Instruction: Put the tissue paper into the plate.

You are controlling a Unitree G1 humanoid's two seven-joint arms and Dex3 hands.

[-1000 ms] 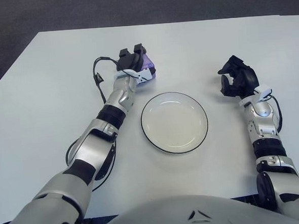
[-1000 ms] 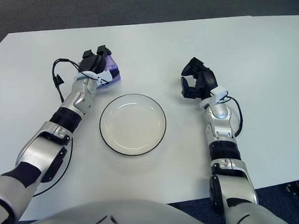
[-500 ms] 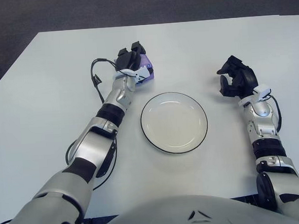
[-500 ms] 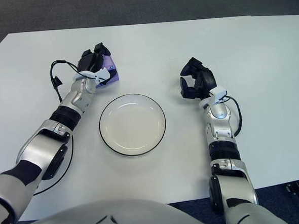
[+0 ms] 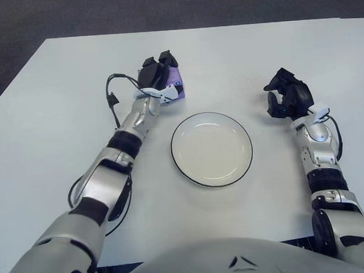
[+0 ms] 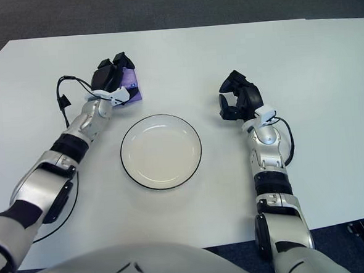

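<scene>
Big white table (image 5: 56, 107) fills most of the view, dark carpet floor (image 5: 162, 8) past its far edge at 12 o'clock. Pretty much dead center sits a white plate (image 5: 212, 149) with a thin dark rim, nothing in it. Off at about 10 o'clock from the plate, near it, there's a purple tissue paper pack (image 5: 174, 87); can't tell if it's actually touching the tabletop.
</scene>
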